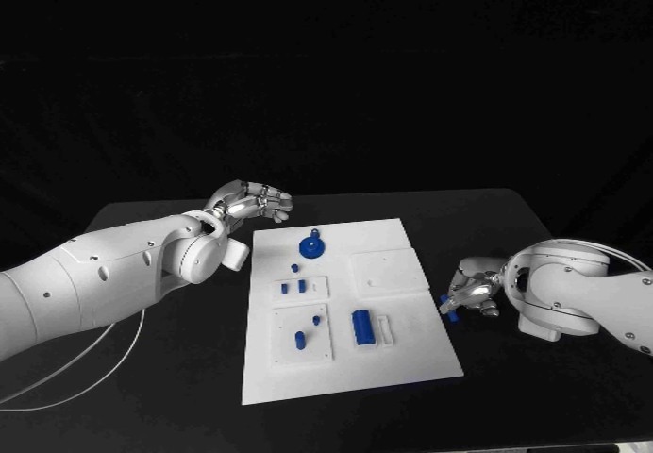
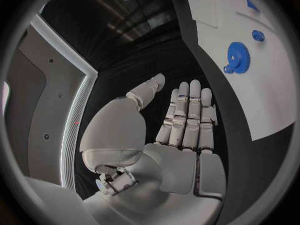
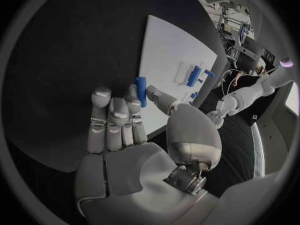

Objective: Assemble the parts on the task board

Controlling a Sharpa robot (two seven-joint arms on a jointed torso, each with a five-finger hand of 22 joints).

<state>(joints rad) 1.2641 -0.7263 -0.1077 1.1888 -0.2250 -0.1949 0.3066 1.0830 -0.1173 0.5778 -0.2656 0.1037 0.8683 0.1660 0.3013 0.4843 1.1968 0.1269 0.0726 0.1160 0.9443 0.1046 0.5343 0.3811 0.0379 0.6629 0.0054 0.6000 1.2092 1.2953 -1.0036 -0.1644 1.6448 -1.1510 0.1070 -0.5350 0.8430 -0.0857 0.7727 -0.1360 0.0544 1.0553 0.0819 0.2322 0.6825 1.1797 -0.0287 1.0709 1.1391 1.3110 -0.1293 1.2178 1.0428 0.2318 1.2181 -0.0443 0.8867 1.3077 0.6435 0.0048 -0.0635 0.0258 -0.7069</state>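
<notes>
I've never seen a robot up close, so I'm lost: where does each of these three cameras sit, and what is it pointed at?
Head view: on the robot's head, looking down at the task board; both arms show, left hand and right hand.
Left wrist view: behind the left hand, open, facing the blue gear.
Right wrist view: behind the right hand, which pinches a blue peg.
Shared: head and left wrist views both show the gear.
</notes>
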